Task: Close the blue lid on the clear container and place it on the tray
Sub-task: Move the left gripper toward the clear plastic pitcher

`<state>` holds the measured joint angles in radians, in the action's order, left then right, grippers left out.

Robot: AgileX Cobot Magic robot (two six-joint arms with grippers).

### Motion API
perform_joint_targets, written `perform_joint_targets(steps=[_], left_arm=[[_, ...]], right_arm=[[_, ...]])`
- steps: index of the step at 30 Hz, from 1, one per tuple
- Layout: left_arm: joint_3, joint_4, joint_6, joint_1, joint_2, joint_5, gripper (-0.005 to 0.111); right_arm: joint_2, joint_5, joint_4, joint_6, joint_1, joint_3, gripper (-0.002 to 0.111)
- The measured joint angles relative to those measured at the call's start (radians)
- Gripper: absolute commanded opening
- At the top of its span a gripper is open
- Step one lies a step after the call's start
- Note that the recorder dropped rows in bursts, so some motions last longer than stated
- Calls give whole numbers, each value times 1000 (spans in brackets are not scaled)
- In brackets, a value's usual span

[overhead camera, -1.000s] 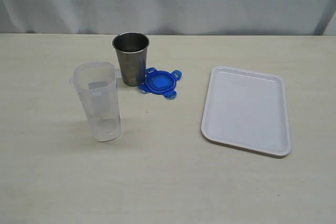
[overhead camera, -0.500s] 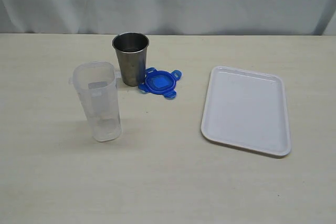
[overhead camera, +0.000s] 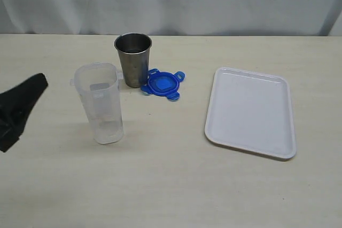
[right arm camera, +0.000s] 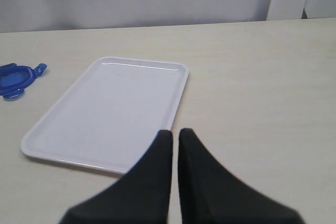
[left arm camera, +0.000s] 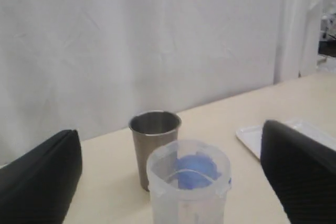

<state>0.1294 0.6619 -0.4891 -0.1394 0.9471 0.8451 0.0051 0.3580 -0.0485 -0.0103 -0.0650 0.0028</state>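
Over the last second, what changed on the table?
The left gripper came into the exterior view from the left edge, jaws open, short of the clear container, holding nothing. That container, the blue lid, steel cup and tray stayed put.

The lid (overhead camera: 162, 84) is blue, the tray (overhead camera: 251, 111) white.

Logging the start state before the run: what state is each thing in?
clear container, upright, no lid on
blue lid, off, lying flat beside the steel cup
steel cup, upright
tray, nothing on it
left gripper, open, empty
right gripper, shut, empty
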Motion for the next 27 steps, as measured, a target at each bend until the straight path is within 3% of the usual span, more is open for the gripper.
perform_joint_targets(steps=[3,14,27], left_arm=[[0,20,96,0,164,125,86],[24,52,384,0,606,340,86],[79,74,407,0,724,344,87]], right_arm=[[0,0,0,0,0,0,4],[0,0,0,0,0,0,4],[0,0,0,0,0,0,4]])
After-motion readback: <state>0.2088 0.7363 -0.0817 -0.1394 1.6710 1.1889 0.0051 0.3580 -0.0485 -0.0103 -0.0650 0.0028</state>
